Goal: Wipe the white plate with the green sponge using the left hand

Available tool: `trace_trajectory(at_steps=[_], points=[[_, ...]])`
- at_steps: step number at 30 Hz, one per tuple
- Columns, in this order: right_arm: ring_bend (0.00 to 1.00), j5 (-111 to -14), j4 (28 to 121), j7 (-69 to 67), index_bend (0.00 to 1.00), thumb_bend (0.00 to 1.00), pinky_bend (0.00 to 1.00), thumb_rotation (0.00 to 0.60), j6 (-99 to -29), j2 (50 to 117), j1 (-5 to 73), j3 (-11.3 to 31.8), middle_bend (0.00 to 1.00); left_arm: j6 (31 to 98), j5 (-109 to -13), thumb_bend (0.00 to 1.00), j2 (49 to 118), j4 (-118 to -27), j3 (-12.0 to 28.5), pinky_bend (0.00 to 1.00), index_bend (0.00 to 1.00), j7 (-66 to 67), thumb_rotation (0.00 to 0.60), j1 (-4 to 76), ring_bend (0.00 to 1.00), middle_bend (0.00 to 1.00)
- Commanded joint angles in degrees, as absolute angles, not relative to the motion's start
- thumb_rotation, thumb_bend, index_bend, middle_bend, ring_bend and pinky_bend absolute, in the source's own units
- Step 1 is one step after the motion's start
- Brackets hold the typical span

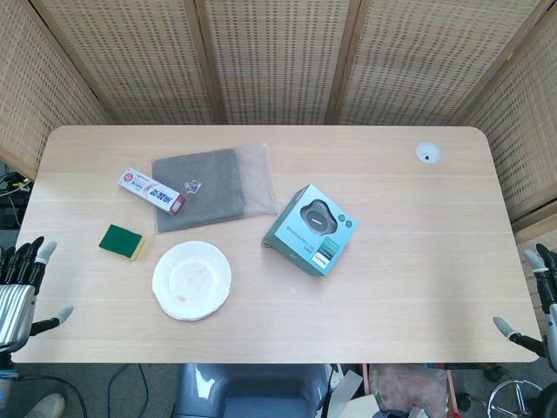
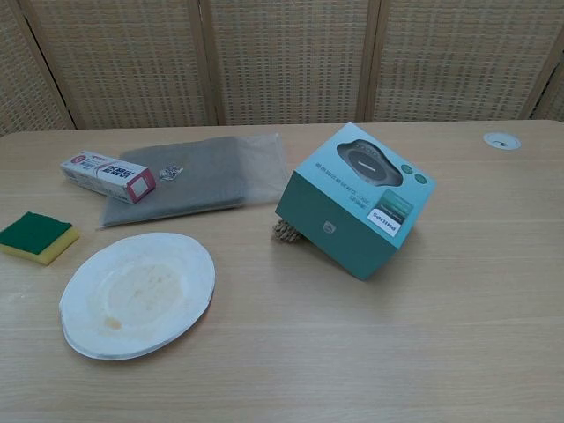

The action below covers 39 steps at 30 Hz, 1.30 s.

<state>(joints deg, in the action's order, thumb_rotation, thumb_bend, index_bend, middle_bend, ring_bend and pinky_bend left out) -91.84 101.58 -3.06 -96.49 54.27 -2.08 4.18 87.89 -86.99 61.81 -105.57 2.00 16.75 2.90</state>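
The white plate (image 1: 192, 280) (image 2: 139, 294) lies on the table near its front left, with brownish stains in its middle. The green sponge (image 1: 122, 242) (image 2: 35, 236), yellow underneath, sits just left of the plate and apart from it. My left hand (image 1: 22, 283) hangs off the table's left edge with fingers spread, holding nothing, well left of the sponge. My right hand (image 1: 538, 300) shows only partly at the right edge, fingers apart, holding nothing. Neither hand appears in the chest view.
A toothpaste box (image 1: 153, 191) (image 2: 108, 175) lies behind the sponge. A grey cloth in a clear bag (image 1: 213, 186) (image 2: 194, 179) lies behind the plate. A teal product box (image 1: 312, 230) (image 2: 358, 199) stands tilted right of the plate. A cable grommet (image 1: 427, 153) sits far right.
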Motion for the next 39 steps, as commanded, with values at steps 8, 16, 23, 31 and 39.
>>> trace_trajectory(at_steps=[8, 16, 23, 31, 39], points=[[0.00, -90.59, 101.55, -4.03, 0.00, 0.00, 0.00, 0.600, -96.38, 54.07, -2.14, 4.72, 0.00, 81.31, -83.53, 0.00, 62.50, -101.00, 4.01, 0.00, 0.00, 11.80, 0.600, 6.97, 0.00, 0.00], [0.00, -87.25, 101.92, -0.95, 0.00, 0.00, 0.00, 0.600, -92.94, 54.61, -0.59, 5.71, 0.00, 59.84, -84.41, 0.00, 68.85, -75.37, 5.71, 0.06, 0.00, 2.54, 0.600, 22.19, 0.00, 0.00], [0.00, -85.42, 101.57, 2.31, 0.00, 0.00, 0.00, 0.600, -91.99, 56.31, 0.53, 6.86, 0.00, 54.60, -91.61, 0.00, 80.92, -49.47, 0.93, 0.18, 0.15, -9.56, 0.600, 28.41, 0.07, 0.11], [0.00, -82.80, 101.05, 4.70, 0.00, 0.00, 0.00, 0.600, -90.75, 57.74, 1.40, 7.88, 0.00, 51.23, -94.58, 0.00, 89.56, -33.99, -2.26, 0.19, 0.21, -20.93, 0.600, 32.98, 0.09, 0.15], [0.00, -80.79, 100.82, 5.38, 0.00, 0.00, 0.00, 0.600, -89.32, 57.98, 1.96, 8.36, 0.00, 48.01, -95.07, 0.00, 95.41, -25.96, -3.98, 0.19, 0.26, -24.09, 0.600, 35.86, 0.13, 0.19]])
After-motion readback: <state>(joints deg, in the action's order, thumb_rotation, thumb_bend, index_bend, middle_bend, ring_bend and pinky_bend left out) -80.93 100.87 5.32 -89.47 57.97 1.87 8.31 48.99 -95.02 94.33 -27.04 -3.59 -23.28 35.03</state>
